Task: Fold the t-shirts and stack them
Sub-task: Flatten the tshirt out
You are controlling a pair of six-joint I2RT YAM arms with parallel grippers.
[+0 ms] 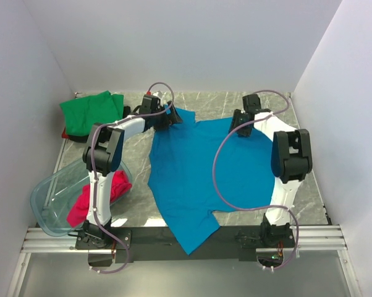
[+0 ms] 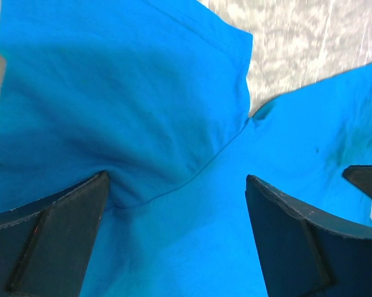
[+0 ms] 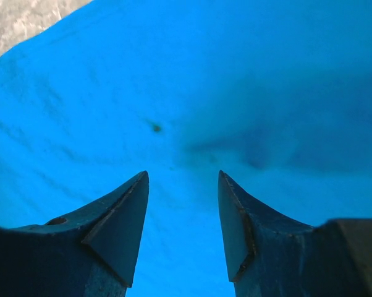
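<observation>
1. Two arms reach over a grey marbled table (image 1: 312,192). Plain white walls (image 1: 173,43) close it in on the left, right and far sides.
2. The blue t-shirt (image 1: 198,167) is spread flat mid-table. Its near end hangs over the rail (image 1: 334,234) at the table's near edge.
3. The left gripper (image 1: 167,117) is at the shirt's far-left sleeve. Its jaws are spread wide over the cloth and hold nothing.
4. The right gripper (image 1: 240,124) is at the far edge of the shirt's body, toward the hem. Its fingers are partly apart, tips down at the blue cloth, with nothing seen pinched.
5. The green t-shirt (image 1: 90,111) lies folded in the far-left corner.
6. The magenta-red t-shirt (image 1: 96,198) spills from a clear bin (image 1: 44,204) at near left.
</observation>
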